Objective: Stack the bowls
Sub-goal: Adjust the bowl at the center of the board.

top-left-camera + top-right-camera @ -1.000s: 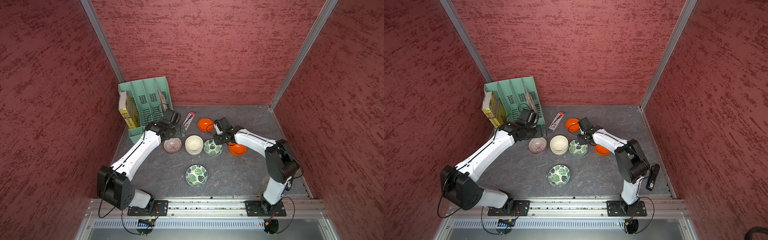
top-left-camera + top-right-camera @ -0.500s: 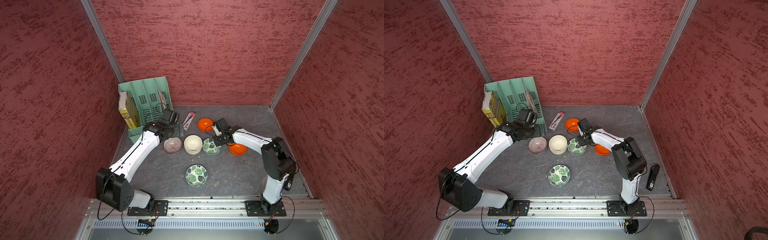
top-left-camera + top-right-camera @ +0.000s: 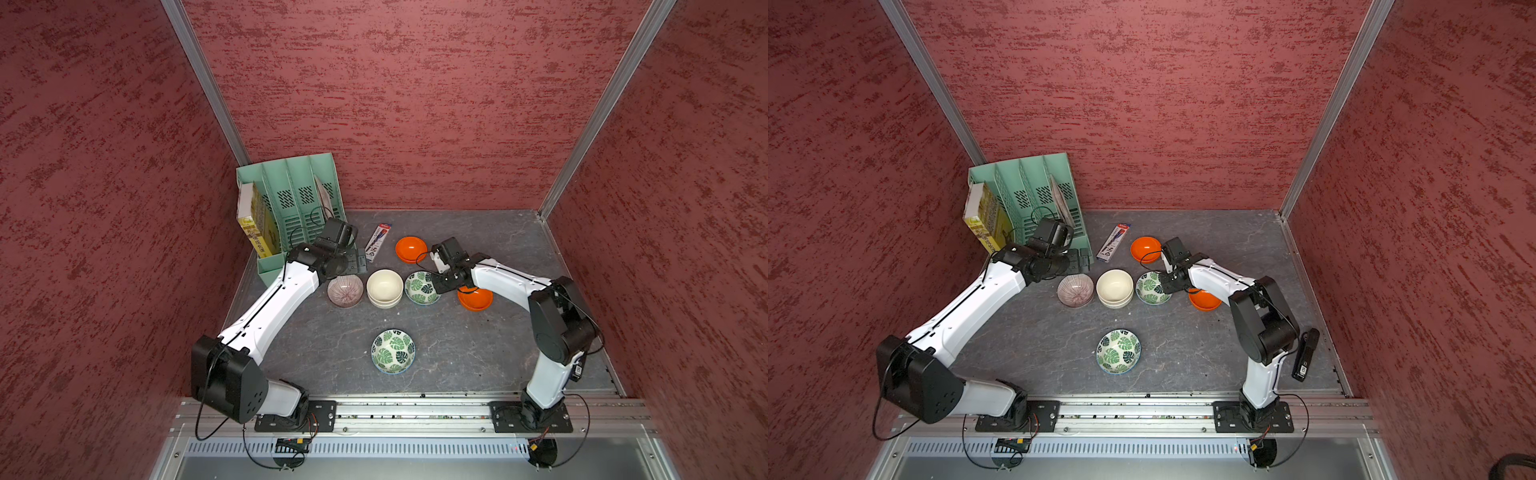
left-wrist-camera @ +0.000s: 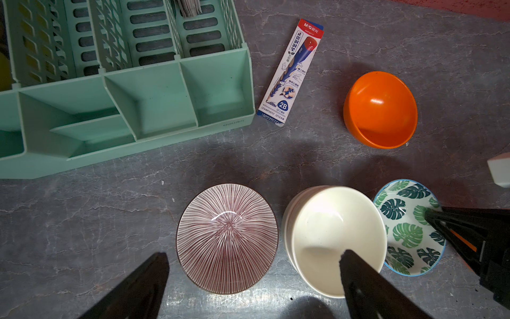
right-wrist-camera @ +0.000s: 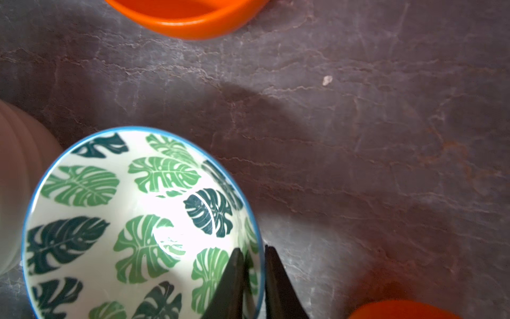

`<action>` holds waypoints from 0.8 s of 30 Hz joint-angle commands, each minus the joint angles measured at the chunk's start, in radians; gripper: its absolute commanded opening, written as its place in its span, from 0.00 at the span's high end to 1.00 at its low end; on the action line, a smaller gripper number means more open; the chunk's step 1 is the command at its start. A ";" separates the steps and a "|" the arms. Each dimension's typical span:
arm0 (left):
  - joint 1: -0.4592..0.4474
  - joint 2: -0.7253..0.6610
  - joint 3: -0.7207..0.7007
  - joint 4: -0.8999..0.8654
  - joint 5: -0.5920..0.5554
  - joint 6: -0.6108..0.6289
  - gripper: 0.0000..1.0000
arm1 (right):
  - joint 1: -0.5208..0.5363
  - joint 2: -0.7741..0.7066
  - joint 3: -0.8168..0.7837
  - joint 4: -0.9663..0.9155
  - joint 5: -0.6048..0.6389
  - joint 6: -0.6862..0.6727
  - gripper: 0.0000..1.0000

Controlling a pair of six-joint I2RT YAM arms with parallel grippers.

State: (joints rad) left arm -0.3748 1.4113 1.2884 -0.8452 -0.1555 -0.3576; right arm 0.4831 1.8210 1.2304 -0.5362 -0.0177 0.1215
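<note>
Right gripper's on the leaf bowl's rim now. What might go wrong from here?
The right gripper pinches the leaf bowl by its rim alone; lifted, it may tilt or slip.
The cream bowl stack sits close beside it and could get knocked.
An orange bowl lies under the right arm; a low swing may clip it.

Row across table (image 3: 498, 232) middle: left bowl (image 3: 345, 291), stack of two bowls (image 3: 384, 288) just beside, right bowl (image 3: 422, 287) close by stack. Front bowl (image 3: 393, 351) sat alone before row. Back bowl (image 3: 410, 249) lay behind right bowl; side bowl (image 3: 476, 302) right of row. Rack (image 3: 291, 199) stood back left, book (image 3: 253, 220) at its left side; pencil box (image 3: 378, 243) lay between rack and back bowl.
</note>
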 commanded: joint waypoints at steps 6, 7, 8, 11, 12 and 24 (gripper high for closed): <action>0.008 -0.014 -0.012 0.022 0.006 0.012 0.00 | -0.014 -0.062 -0.036 -0.016 -0.019 -0.012 0.87; 0.008 -0.015 -0.012 0.022 0.006 0.012 0.00 | -0.015 -0.070 -0.042 -0.015 -0.026 -0.011 0.87; 0.007 -0.013 -0.012 0.023 0.005 0.012 0.00 | -0.014 -0.078 -0.049 -0.014 -0.031 -0.011 0.87; 0.007 -0.013 -0.014 0.024 0.007 0.013 0.00 | -0.013 -0.092 -0.065 -0.013 -0.046 -0.012 0.87; 0.008 -0.012 -0.013 0.026 0.006 0.013 0.00 | -0.013 -0.093 -0.069 -0.013 -0.049 -0.013 0.87; 0.008 -0.017 -0.009 0.019 0.004 0.013 0.00 | -0.013 -0.042 -0.060 -0.030 -0.026 -0.015 0.87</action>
State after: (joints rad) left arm -0.3748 1.4113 1.2884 -0.8448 -0.1551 -0.3576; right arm 0.4736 1.7527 1.1679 -0.5365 -0.0582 0.1188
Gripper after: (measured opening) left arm 0.996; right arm 0.129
